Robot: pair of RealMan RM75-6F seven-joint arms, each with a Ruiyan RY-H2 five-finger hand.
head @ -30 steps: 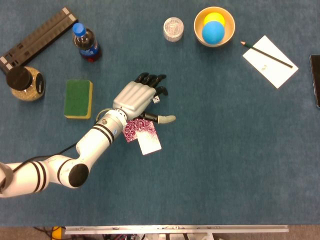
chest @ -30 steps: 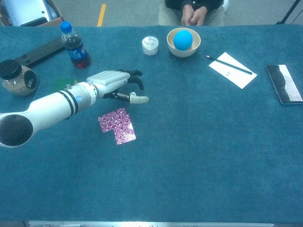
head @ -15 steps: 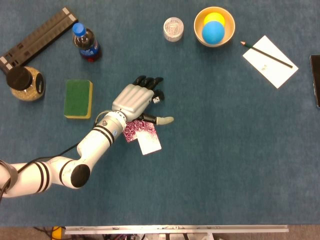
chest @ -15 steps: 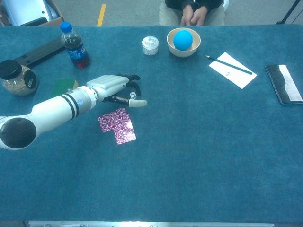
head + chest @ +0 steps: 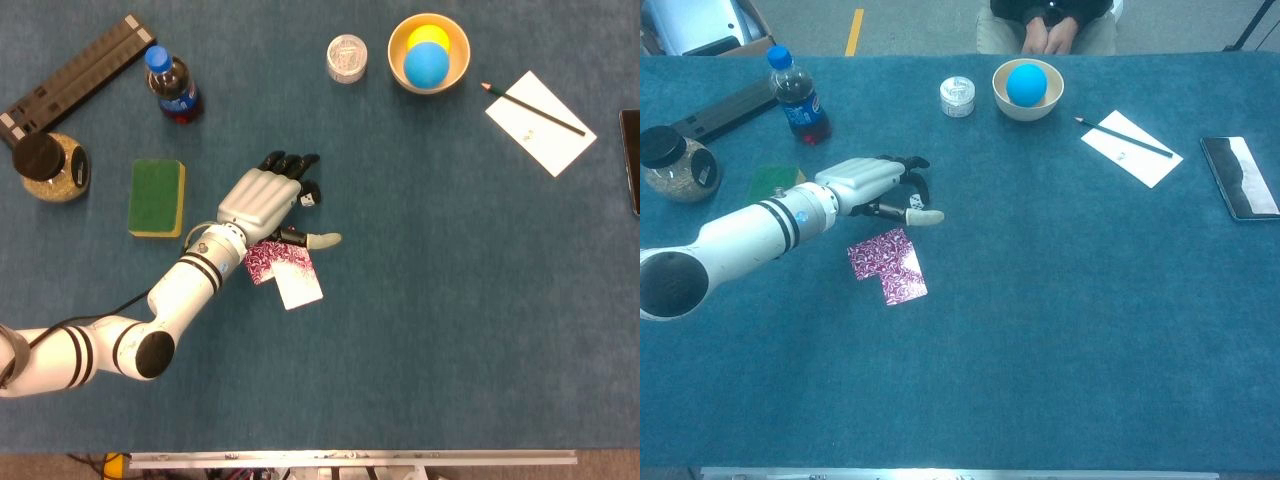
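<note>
- left hand (image 5: 262, 197) palm down over the table (image 5: 450, 300), fingers curled around a small white die (image 5: 309, 200); looks gripped, view is poor
- patterned cards (image 5: 285, 270) just below the wrist
- cola bottle (image 5: 174, 87), blue label, writing unreadable

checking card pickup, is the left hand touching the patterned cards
Apart. In the chest view the left hand hangs beyond the patterned cards, with a strip of bare blue table between them; the head view's overlap is only the overhead angle.
</note>
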